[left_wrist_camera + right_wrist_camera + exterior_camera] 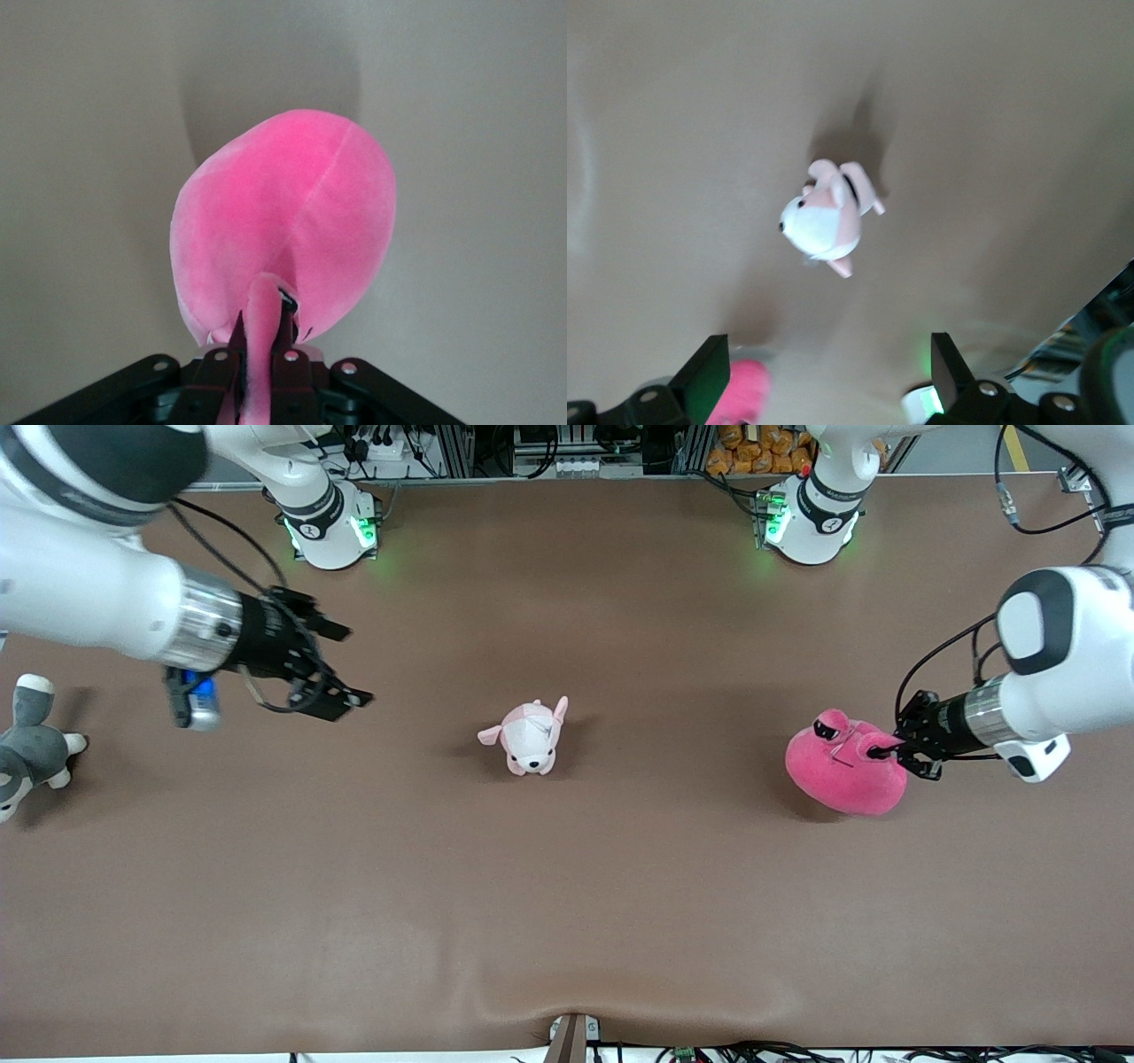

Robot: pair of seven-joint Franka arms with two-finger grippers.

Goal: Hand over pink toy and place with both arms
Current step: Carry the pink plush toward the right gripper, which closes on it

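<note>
plush: pink toy (844, 772), near the left arm's table edge
grip: flap pinched by left gripper (889, 751), best lifted slow
receiver: right gripper (341, 666) spread, waiting

The pink toy (842, 766) is a hot-pink round plush with black angry eyes. It hangs above the table toward the left arm's end, one floppy flap pinched by the left gripper (889, 751).

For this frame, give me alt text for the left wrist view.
The left gripper is shut on a floppy flap of the pink toy, whose round hot-pink body fills the middle of the view over the plain table.
</note>
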